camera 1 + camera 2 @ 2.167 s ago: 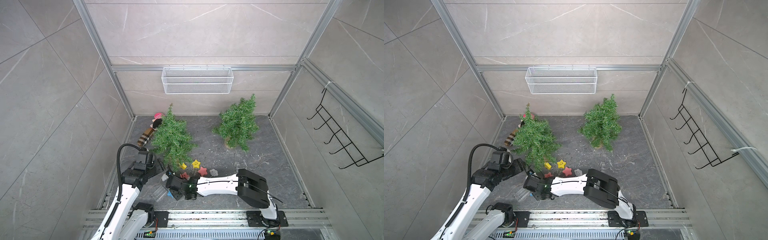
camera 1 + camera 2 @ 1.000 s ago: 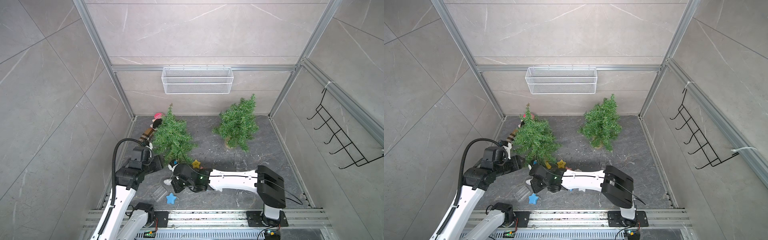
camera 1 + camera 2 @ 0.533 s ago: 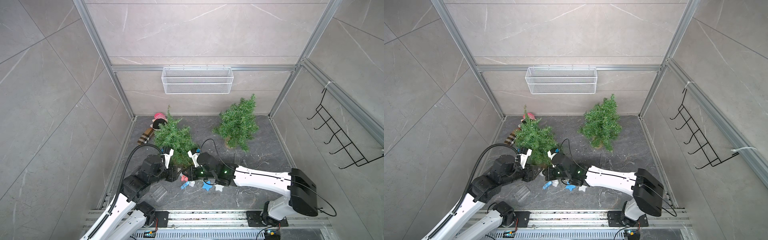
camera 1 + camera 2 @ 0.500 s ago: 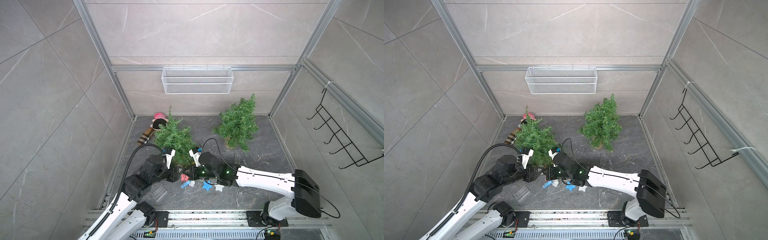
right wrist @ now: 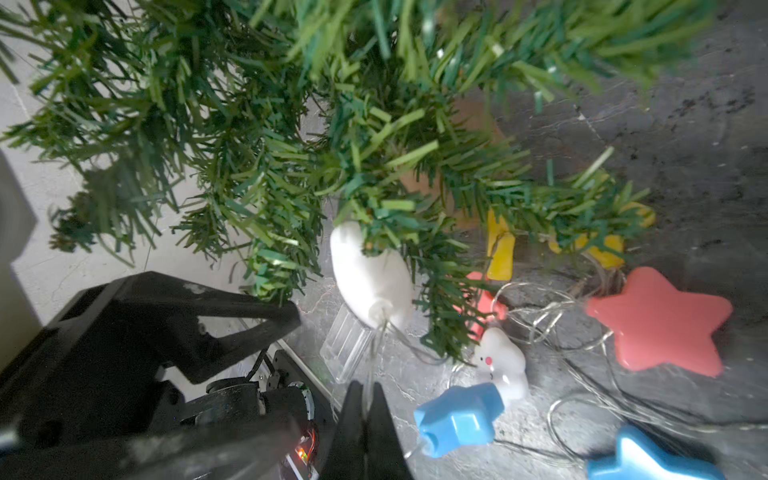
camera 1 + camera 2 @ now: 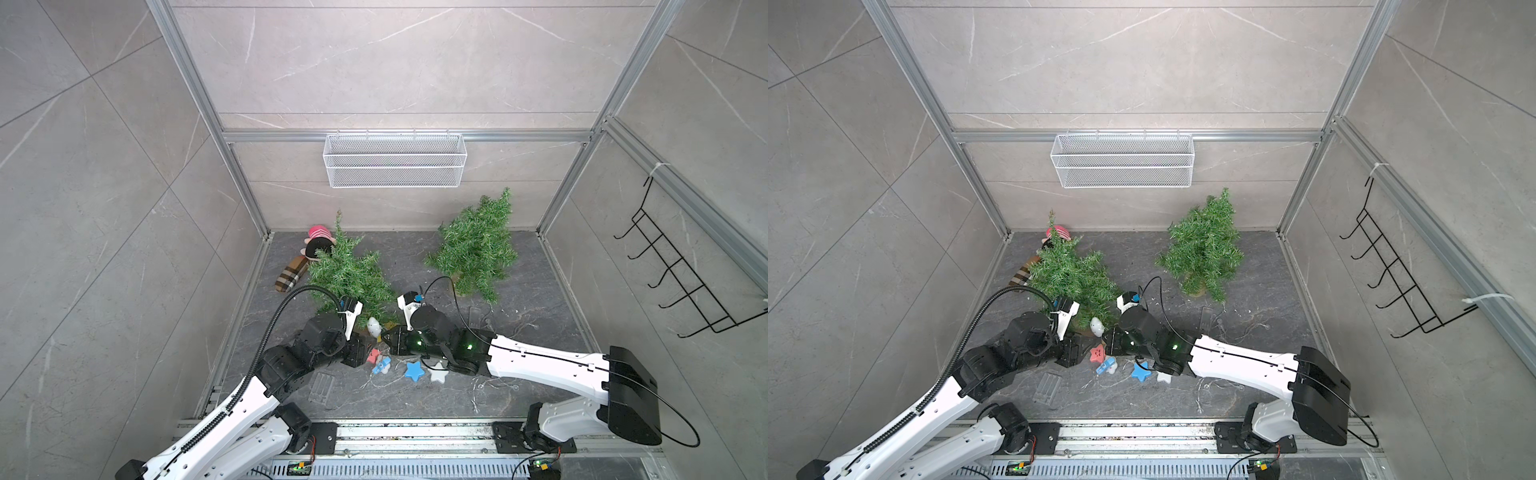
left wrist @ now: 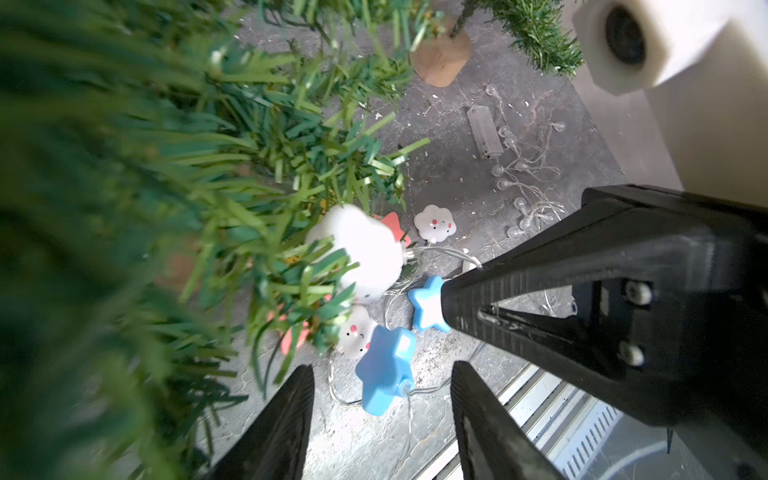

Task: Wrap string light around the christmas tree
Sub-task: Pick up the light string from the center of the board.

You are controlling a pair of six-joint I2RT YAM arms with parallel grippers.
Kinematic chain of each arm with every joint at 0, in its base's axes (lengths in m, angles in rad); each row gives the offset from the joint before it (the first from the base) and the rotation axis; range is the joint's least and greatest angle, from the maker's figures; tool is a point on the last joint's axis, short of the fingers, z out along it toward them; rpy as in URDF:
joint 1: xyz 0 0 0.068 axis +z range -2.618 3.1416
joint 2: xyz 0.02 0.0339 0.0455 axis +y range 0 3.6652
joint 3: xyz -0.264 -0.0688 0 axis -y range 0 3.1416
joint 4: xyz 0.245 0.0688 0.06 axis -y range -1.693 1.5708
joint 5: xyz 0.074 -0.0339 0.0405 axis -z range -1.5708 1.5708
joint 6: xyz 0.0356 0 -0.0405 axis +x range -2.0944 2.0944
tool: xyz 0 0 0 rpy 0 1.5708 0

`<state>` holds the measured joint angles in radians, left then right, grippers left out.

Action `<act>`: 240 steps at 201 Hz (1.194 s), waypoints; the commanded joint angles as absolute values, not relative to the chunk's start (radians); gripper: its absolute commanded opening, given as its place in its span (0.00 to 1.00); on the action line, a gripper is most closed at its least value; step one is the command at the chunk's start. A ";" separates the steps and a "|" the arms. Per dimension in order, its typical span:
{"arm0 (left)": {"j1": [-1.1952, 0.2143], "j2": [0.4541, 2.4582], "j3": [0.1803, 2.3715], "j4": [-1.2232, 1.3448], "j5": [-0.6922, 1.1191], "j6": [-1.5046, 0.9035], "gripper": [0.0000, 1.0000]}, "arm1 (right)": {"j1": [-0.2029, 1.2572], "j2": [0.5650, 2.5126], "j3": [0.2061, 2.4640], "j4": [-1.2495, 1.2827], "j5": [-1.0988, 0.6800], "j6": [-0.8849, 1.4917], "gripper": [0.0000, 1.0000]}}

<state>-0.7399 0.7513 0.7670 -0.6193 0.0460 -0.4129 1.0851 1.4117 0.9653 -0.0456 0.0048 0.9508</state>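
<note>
The left christmas tree (image 6: 353, 274) stands at the back left in both top views; a second tree (image 6: 473, 249) stands to its right. The string light (image 6: 399, 368), with star and cloud bulbs, lies in a heap before the left tree's foot. One white cloud bulb (image 5: 374, 282) hangs in a low branch. My right gripper (image 5: 365, 386) is shut on the string's thin wire (image 5: 376, 332) just below that bulb. My left gripper (image 7: 382, 368) is open, with a blue star bulb (image 7: 384, 370) lying below its gap, not held. The two grippers almost meet (image 6: 1081, 353).
A clear battery box (image 6: 321, 386) lies at the front left. Another string with clear round bulbs (image 7: 519, 178) lies near the right tree. A plush doll (image 6: 318, 245) and a plaid roll (image 6: 291, 274) sit behind the left tree. The walls carry a wire basket (image 6: 395, 160) and black hooks (image 6: 681, 282).
Both arms have moved up and to the right. The right gripper brought the string along with it. The left jaws are less wide open than before.
</note>
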 commanded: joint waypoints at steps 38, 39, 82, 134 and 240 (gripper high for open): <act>-0.741 0.760 0.858 -0.705 -0.016 -0.440 0.60 | 1.080 1.384 0.870 -0.041 0.094 1.065 0.00; -0.741 0.763 0.859 -0.706 -0.014 -0.439 0.60 | 1.079 1.383 0.868 -0.044 0.099 1.068 0.00; -0.742 0.747 0.850 -0.659 0.102 -0.424 0.59 | 1.066 1.293 0.795 -0.045 0.178 1.074 0.00; -0.924 0.832 0.796 -0.601 0.084 -0.383 0.60 | 1.027 1.246 0.747 -0.020 0.249 1.159 0.00; -1.160 1.000 0.634 -0.483 -0.286 -0.492 0.62 | 1.002 1.217 0.830 -0.069 0.267 1.075 0.00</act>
<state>-1.1591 1.0340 0.6308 -0.4751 -0.1528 -0.4492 1.0054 1.2461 0.8055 -0.0441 0.2405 1.1088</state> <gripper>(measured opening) 0.626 0.050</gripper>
